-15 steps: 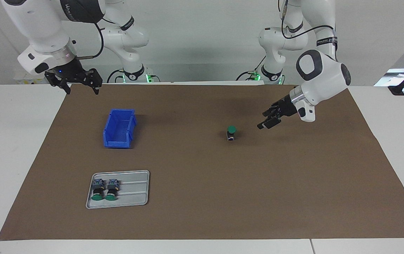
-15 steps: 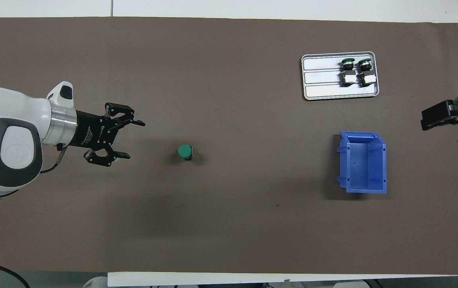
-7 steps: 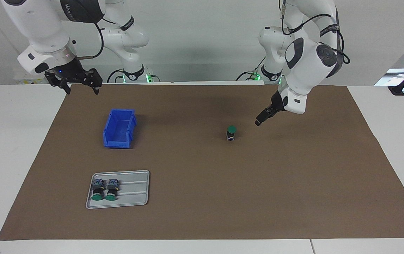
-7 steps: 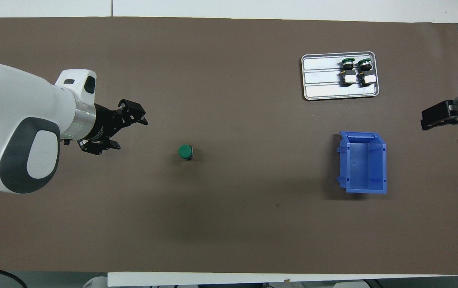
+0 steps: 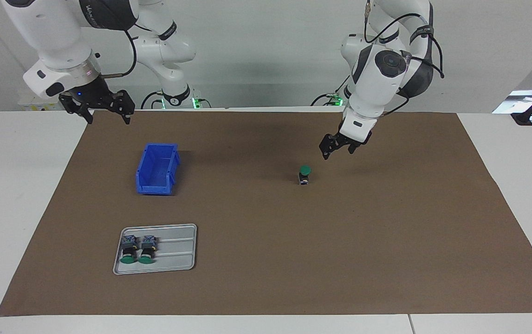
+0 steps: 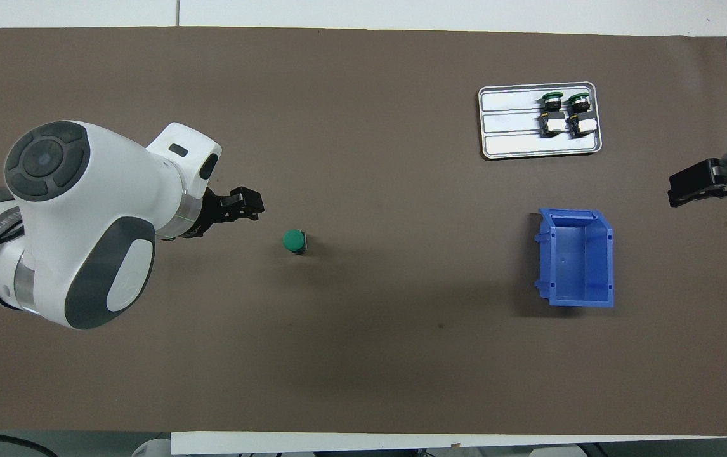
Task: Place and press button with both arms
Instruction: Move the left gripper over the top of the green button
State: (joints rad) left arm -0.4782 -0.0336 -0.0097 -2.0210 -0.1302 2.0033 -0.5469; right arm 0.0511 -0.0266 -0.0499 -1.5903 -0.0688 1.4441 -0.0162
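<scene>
The fingers of the left gripper (image 5: pixel 339 149) are being carried wide open, empty, above the mat, just beside the upright button (image 5: pixel 304 174) toward the left arm's end; the right gripper (image 5: pixel 97 105), spread, is being kept waiting well apart

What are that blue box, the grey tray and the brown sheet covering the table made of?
The blue box looks like moulded plastic: even colour, ribbed walls, slight sheen. The tray seems metal or metal-look plastic: pale grey, shiny, with pressed ridges. The brown sheet appears to be matte paper or thin card, flat with cut edges; which of the two is unclear.
</scene>
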